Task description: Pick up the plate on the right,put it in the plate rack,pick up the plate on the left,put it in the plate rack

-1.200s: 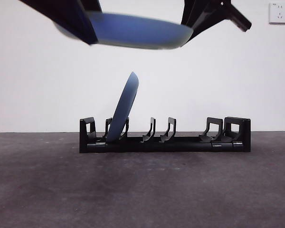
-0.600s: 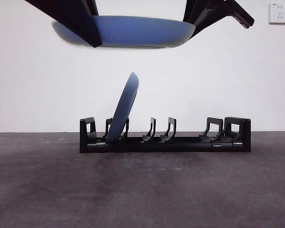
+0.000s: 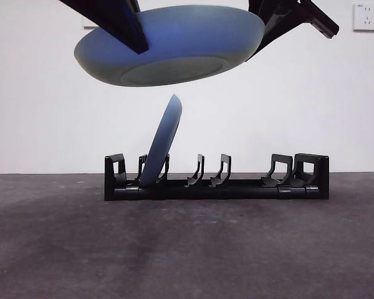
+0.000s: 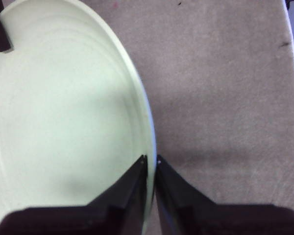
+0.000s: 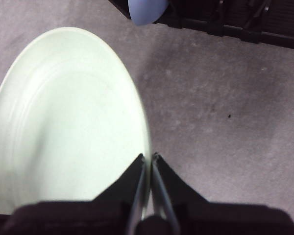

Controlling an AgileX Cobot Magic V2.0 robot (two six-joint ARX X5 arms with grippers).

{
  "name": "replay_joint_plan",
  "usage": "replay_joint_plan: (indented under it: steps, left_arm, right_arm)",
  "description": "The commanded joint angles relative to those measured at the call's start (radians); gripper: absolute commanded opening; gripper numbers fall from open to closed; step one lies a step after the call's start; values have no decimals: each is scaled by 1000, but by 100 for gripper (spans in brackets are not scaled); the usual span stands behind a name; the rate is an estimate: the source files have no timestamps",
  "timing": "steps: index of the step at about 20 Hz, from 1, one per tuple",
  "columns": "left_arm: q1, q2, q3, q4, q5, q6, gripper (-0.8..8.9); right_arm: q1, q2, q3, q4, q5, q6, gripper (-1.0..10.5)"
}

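Note:
A blue plate (image 3: 174, 47) with a pale green inside hangs high above the table, tilted so that its underside shows in the front view. My left gripper (image 4: 151, 164) is shut on its rim (image 4: 148, 122). My right gripper (image 5: 149, 159) is shut on the rim (image 5: 143, 122) at another spot. In the front view one dark arm (image 3: 115, 18) crosses the plate's left side and another (image 3: 280, 15) meets its right edge. Below, a second blue plate (image 3: 164, 140) stands leaning in the left part of the black plate rack (image 3: 237, 188), also seen as plate (image 5: 146, 10) and rack (image 5: 235, 19).
The rack's prongs (image 3: 221, 169) to the right of the standing plate hold nothing. The dark grey table (image 3: 187, 249) spreads in front of the rack. A white wall socket (image 3: 366, 17) sits at the top right.
The held plate has tipped from nearly level to a tilt that shows its underside to the front camera. Both arms have shifted slightly with it. The plate in the rack has not moved.

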Motion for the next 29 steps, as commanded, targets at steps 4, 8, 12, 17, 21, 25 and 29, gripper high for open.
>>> replay_joint_plan:
  steps: [4,8,12,17,21,25,29]
  left_arm:
    - [2,3,-2,-4,68,-80,-8]
    - [5,3,-2,20,138,-120,-8]
    - [45,13,-2,192,264,-285,-8]
    - [136,101,-2,608,325,-565,-8]
    - [186,241,-2,928,321,-741,-8]
    - [222,354,-2,1151,313,-884,-8]
    - [254,446,23,1239,273,-968,-8]
  right_arm:
    - [1,-5,3,29,4,-43,253]
    - [1,-6,52,2,3,-68,357]
    - [1,-48,188,-32,55,-90,355]
    - [1,-224,358,-79,188,-109,350]
    - [1,-371,373,-127,187,-116,347]
    - [2,-434,373,-184,183,-131,347]
    - [2,-452,373,-230,183,-141,347]
